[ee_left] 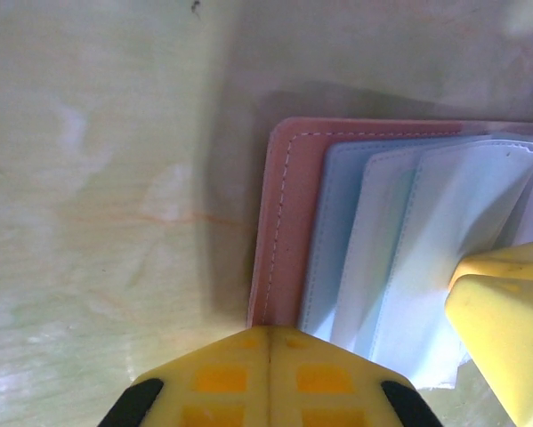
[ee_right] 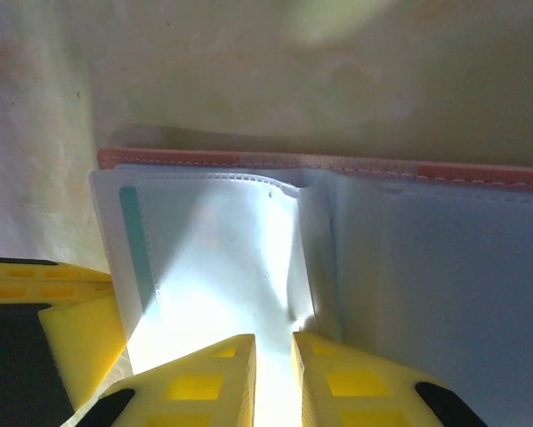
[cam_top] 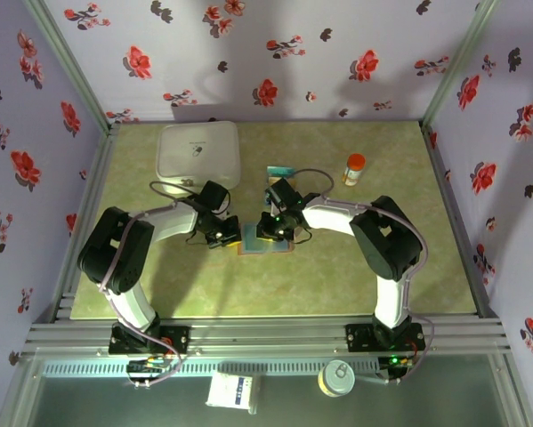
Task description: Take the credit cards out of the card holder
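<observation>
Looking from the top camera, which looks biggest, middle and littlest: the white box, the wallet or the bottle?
1. white box, clearly biggest
2. wallet, partly hidden, so second place is unsure
3. bottle, probably littlest

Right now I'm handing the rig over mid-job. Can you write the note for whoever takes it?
Left gripper: shut, tips at the card holder's tan edge, seemingly pinning it flat.
Right gripper: jaws nearly together over the pocket with the teal card. I can't tell if it grips anything.
What looks like a loose card lies on the table beyond the holder.
Done: holder lies open, perhaps one card out.
Left: pull the teal card, then check the other pockets.
</observation>
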